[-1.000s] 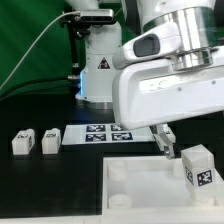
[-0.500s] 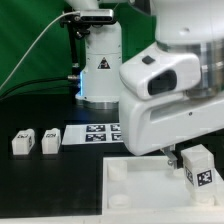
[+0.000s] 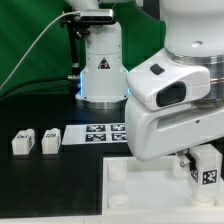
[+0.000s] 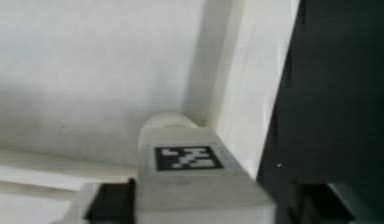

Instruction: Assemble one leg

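A small white leg (image 3: 206, 168) with a square tag stands upright over the near right corner of the large white tray-like top (image 3: 135, 188). My gripper (image 3: 193, 166) sits low around it, its jaws on either side of the leg. In the wrist view the leg (image 4: 184, 150) fills the space between the two dark fingers (image 4: 112, 202), right at the inner corner of the top (image 4: 82, 80). I cannot see whether the leg's lower end touches the top.
Two more tagged legs (image 3: 22, 143) (image 3: 50, 140) lie on the black table at the exterior view's left. The marker board (image 3: 98, 132) lies behind the top. The robot's white base (image 3: 100, 65) stands at the back, with a cable and green backdrop.
The arm has come lower and shifted toward the exterior view's right. The leg moved slightly right with it and stays between the fingers.
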You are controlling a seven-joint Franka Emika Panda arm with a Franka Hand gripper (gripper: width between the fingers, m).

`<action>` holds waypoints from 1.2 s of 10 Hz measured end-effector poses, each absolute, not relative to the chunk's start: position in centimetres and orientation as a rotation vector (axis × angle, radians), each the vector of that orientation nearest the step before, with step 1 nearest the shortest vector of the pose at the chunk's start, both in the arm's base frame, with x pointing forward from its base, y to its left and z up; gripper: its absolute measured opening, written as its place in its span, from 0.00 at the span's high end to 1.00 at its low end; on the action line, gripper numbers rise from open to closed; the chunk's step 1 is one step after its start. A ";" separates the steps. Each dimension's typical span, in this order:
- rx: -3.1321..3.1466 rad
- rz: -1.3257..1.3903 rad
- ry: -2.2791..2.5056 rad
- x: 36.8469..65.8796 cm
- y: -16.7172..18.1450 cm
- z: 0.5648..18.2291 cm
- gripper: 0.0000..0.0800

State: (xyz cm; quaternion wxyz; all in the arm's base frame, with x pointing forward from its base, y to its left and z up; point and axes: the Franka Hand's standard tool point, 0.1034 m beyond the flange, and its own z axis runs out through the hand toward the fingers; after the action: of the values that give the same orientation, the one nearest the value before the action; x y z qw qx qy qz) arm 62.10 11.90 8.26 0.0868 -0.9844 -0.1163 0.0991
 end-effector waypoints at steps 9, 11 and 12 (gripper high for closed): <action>-2.781 0.309 0.788 62.4 10.5 7.6 0.63; -2.671 0.343 1.183 62.4 11.3 7.5 0.63; -2.629 0.354 1.295 62.4 11.5 7.5 0.63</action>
State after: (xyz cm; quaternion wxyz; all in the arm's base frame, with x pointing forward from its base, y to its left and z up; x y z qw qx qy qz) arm 62.42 11.48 7.52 0.0946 -0.8867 0.4366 0.1193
